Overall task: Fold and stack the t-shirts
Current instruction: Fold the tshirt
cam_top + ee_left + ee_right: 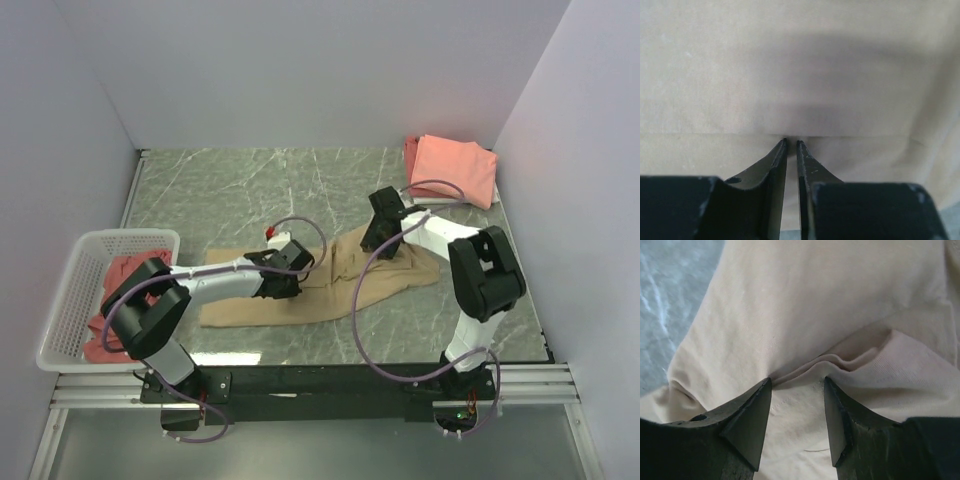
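A pair of beige trousers lies partly folded across the middle of the table. My left gripper [280,277] is down on its middle. In the left wrist view my left gripper [791,142] has its jaws nearly together, pinching the beige cloth [800,75] at a fold line. My right gripper [381,240] is at the trousers' far right part. In the right wrist view my right gripper [797,382] is open, its tips resting on the beige cloth [805,305] on either side of a raised fold [850,357]. A folded salmon-pink t-shirt [455,168] lies at the back right corner.
A white plastic basket [75,262] stands at the left edge of the table and holds crumpled pink shirts [112,280]. Purple cables loop from both arms over the trousers. White walls close in the marble table [230,190] on three sides.
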